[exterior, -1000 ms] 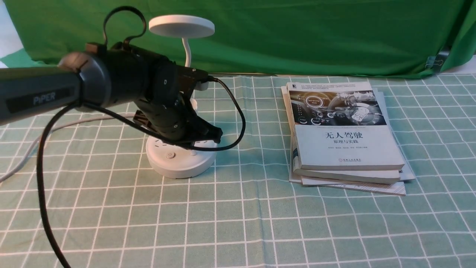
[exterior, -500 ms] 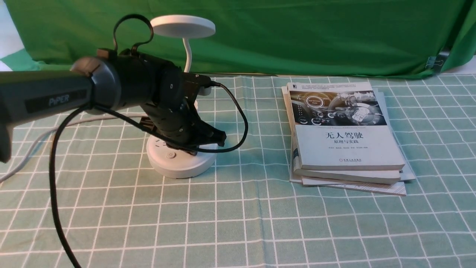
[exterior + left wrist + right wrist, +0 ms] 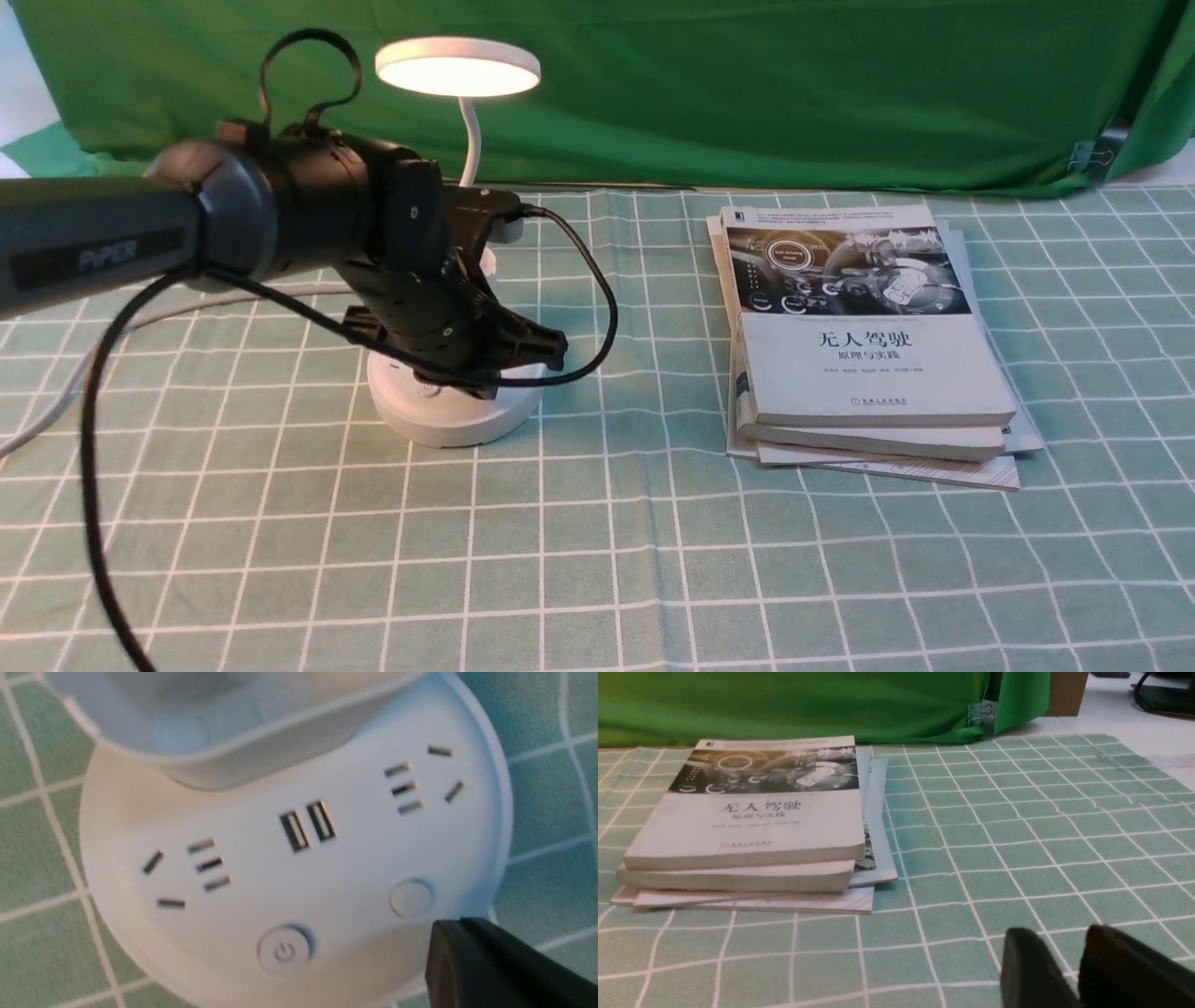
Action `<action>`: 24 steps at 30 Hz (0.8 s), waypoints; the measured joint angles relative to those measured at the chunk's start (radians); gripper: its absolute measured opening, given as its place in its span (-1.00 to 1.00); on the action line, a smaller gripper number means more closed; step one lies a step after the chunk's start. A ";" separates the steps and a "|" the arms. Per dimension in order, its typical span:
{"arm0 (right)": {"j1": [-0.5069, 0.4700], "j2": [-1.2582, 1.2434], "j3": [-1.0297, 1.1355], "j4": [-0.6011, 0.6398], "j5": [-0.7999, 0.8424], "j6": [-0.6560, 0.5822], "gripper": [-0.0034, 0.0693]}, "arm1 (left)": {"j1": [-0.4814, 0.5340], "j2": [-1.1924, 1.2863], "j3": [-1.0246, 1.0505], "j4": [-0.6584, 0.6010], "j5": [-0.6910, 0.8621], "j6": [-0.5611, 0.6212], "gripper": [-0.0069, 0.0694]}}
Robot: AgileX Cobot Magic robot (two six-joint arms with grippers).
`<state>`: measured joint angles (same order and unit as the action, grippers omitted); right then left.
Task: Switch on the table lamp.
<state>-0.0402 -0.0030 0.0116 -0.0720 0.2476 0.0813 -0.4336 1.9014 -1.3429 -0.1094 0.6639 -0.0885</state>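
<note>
The white table lamp stands at the left of the table, and its disc head (image 3: 457, 67) glows. The gooseneck (image 3: 471, 140) rises behind my left arm. My left gripper (image 3: 551, 350) is shut and empty, with its tip low over the right side of the round base (image 3: 448, 415). In the left wrist view the dark tip (image 3: 448, 928) sits just beside the plain round button (image 3: 411, 898); I cannot tell whether they touch. The power-symbol button (image 3: 285, 950), the sockets and the cup holder (image 3: 210, 728) also show. My right gripper (image 3: 1059, 935) hovers part open over bare cloth.
A stack of books (image 3: 859, 336) lies at the right centre, also seen in the right wrist view (image 3: 747, 821). A green backdrop (image 3: 747, 84) hangs behind the table. The lamp's white cord (image 3: 56, 401) runs off to the left over the checked cloth.
The lamp head was dark in both earlier frames and is lit now. My left gripper stayed low over the base's right side, shifting only slightly.
</note>
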 joint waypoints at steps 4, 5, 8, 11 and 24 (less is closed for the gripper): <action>0.000 0.000 0.000 0.000 0.000 0.001 -0.25 | 0.000 -0.149 0.176 -0.072 -0.046 0.029 -0.82; 0.000 0.000 0.000 0.000 0.000 0.001 -0.25 | 0.000 -0.194 0.233 -0.099 -0.065 0.043 -0.82; 0.000 0.000 0.000 0.000 0.000 0.001 -0.25 | 0.000 -0.355 0.398 -0.216 -0.143 0.113 -0.82; 0.000 0.000 0.000 0.000 0.000 0.001 -0.25 | 0.000 -0.518 0.525 -0.346 -0.223 0.211 -0.82; 0.000 0.000 0.000 0.000 0.000 0.001 -0.25 | 0.000 -1.292 0.741 -0.515 -0.378 0.401 -0.82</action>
<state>-0.0402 -0.0030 0.0116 -0.0720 0.2476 0.0824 -0.4336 0.6093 -0.6016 -0.6240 0.2860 0.3130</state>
